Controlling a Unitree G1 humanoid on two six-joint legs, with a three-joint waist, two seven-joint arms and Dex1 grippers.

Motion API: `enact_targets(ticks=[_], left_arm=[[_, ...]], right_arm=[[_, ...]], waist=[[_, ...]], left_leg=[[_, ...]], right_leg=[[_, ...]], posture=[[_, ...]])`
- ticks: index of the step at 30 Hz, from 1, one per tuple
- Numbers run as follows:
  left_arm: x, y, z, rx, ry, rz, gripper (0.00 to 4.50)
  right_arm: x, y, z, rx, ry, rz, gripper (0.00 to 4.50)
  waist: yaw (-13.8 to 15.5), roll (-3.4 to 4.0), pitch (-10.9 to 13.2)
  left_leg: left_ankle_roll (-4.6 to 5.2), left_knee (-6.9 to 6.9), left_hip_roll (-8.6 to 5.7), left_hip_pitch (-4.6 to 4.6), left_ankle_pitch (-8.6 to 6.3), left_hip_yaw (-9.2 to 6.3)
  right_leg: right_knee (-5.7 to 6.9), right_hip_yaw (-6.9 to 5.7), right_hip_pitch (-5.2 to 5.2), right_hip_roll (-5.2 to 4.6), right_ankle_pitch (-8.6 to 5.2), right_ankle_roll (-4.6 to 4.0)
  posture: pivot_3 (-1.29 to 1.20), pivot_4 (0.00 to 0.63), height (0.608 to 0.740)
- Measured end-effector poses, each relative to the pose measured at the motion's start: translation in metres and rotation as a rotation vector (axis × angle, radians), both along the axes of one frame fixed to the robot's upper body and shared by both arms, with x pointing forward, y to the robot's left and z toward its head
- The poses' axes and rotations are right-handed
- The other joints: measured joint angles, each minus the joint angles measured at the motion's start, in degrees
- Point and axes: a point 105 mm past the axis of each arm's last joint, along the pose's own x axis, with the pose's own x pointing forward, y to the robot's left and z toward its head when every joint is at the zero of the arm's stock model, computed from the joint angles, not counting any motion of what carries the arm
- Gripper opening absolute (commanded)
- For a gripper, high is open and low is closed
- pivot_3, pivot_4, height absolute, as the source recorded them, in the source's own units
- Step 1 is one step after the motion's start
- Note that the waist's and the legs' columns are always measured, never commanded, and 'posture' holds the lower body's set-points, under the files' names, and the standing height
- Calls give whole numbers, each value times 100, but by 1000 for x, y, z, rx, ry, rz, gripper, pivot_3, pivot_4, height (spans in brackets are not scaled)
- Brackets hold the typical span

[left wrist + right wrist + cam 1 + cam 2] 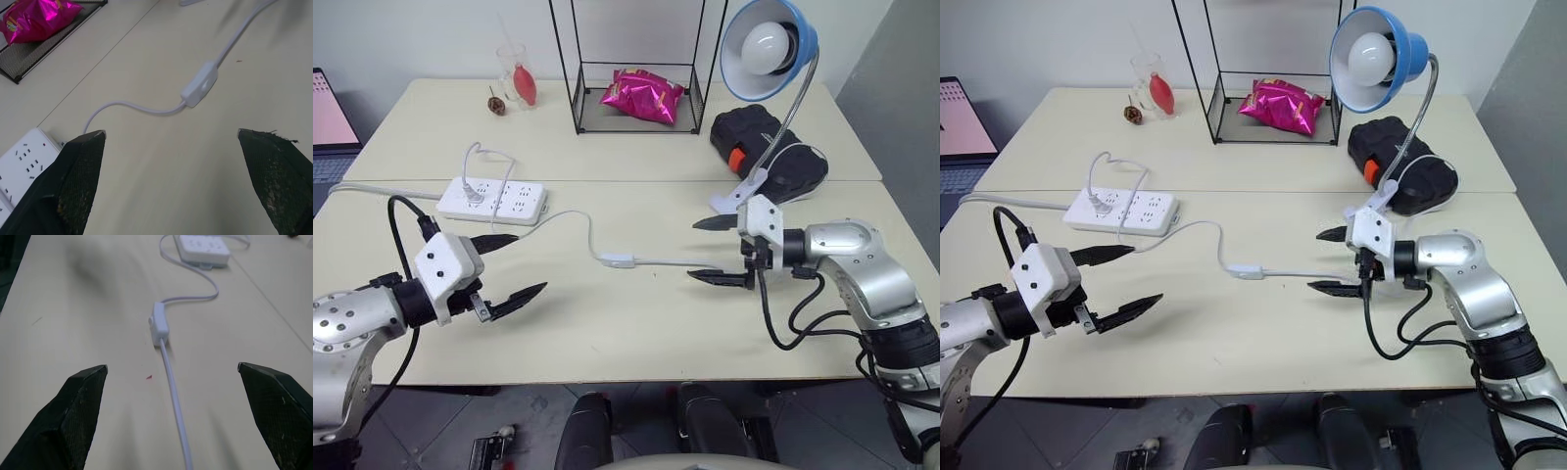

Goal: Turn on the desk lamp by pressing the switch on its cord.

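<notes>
The desk lamp (770, 47) stands at the right, its blue shade and unlit white bulb high on a silver gooseneck, its white clamp (740, 193) on the table edge. Its thin white cord (570, 217) runs across the near table to the power strip. The small white switch (618, 260) lies on the cord mid-table, also seen as the switch (159, 323) and the switch (199, 84) from the wrists. My right gripper (711, 251) is open, pointing left, a short way right of the switch. My left gripper (516, 266) is open, to the switch's left, holding nothing.
A white power strip (493, 200) lies at the back left of the near table. On the far table stand a black wire rack (636, 69) with a pink snack bag (642, 95), a black case (770, 147) and a glass (516, 73). A laptop (328, 117) sits at far left.
</notes>
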Motion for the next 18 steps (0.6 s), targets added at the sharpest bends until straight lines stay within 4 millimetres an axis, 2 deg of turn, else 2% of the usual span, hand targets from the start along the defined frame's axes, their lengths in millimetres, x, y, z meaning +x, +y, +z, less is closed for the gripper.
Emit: enact_targets(ticks=[4,9,14,18], left_arm=[[-1,-2,2,19,5,-27,4493],[-1,-6,2,23,3,-47,4493],[-1,-7,0,34,7,-49,4493],[-1,-7,-2,39,14,-48,4493]], right_arm=[[7,21,-2,-8,0,20,4500],[19,51,-22,-21,56,32,4500],[31,72,-33,-42,98,48,4500],[37,80,-41,-47,131,52,4500]], waist=[[-17,0,0],[-14,0,0],[-16,1,0],[-11,1,1]], left_leg=[[0,-1,1,0,0,0],[0,0,1,-2,0,-1],[0,-2,1,-1,0,-1],[0,-2,1,-2,0,-2]], right_leg=[[0,-1,-1,1,0,0],[1,-1,-2,1,0,-1],[1,-3,-3,1,0,-2],[0,-4,-2,1,1,-4]], posture=[[0,150,740],[0,150,740],[0,150,740],[0,150,740]])
